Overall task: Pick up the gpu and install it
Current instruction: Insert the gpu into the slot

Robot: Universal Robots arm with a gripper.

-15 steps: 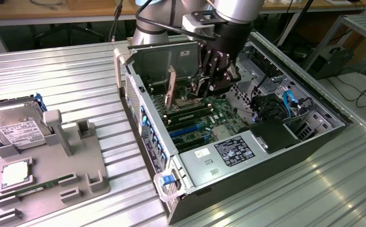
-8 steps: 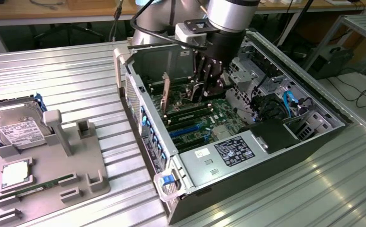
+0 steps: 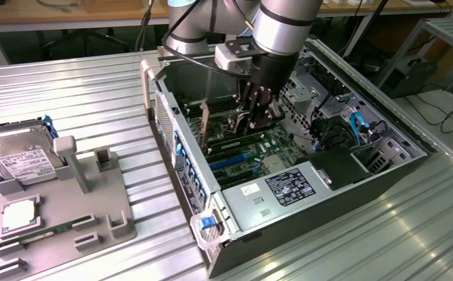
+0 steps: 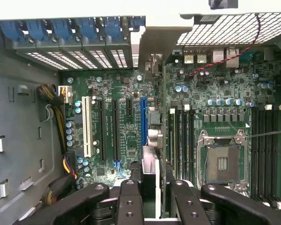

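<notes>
At the exterior view's left, a grey tray (image 3: 113, 193) bears a hard drive (image 3: 24, 153) and a narrow green memory stick (image 3: 50, 232); the picture's edge crops the tray's near end. To their right stands an opened computer case (image 3: 246, 234). Over its motherboard (image 3: 277, 146), the gripper (image 4: 153, 177) is clamped on the gpu (image 4: 164, 103), seen nearly edge-on in the wrist view, its broad faces hard to make out. The arm (image 3: 285, 29), cut off by the top edge, hides part of the interior; whether the gpu touches a slot cannot be told.
</notes>
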